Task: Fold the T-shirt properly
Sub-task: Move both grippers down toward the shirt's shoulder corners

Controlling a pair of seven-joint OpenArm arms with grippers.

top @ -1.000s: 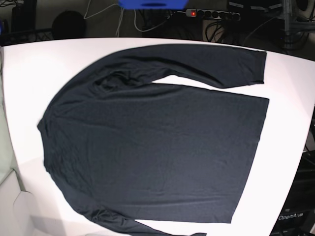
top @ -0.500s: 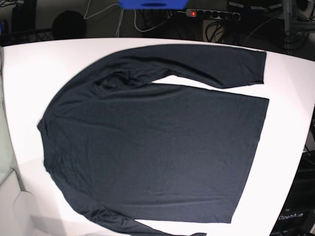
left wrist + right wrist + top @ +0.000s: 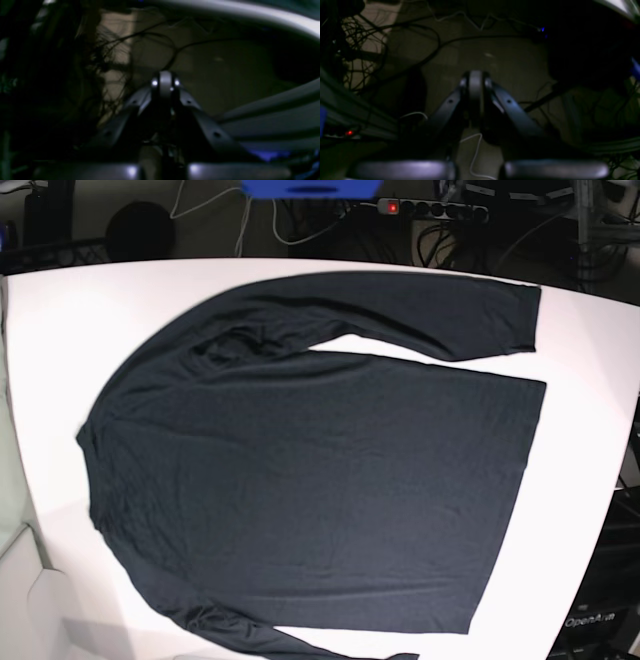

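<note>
The left gripper [image 3: 165,82] and right gripper [image 3: 475,80] each have two dark, curved metal arms with small round screw holes.

T-shirt [image 3: 310,470] lies flat on the table [image 3: 590,380], neckline toward base view's left, hem toward its right; one sleeve along the far edge, the other at the near edge. Power strip [image 3: 430,208] behind the table. Left gripper [image 3: 165,82] tips together, off the table, over floor; cables [image 3: 150,40] ahead. Right gripper [image 3: 475,80] likewise over floor, cable tangle [image 3: 360,50] ahead-left
</note>
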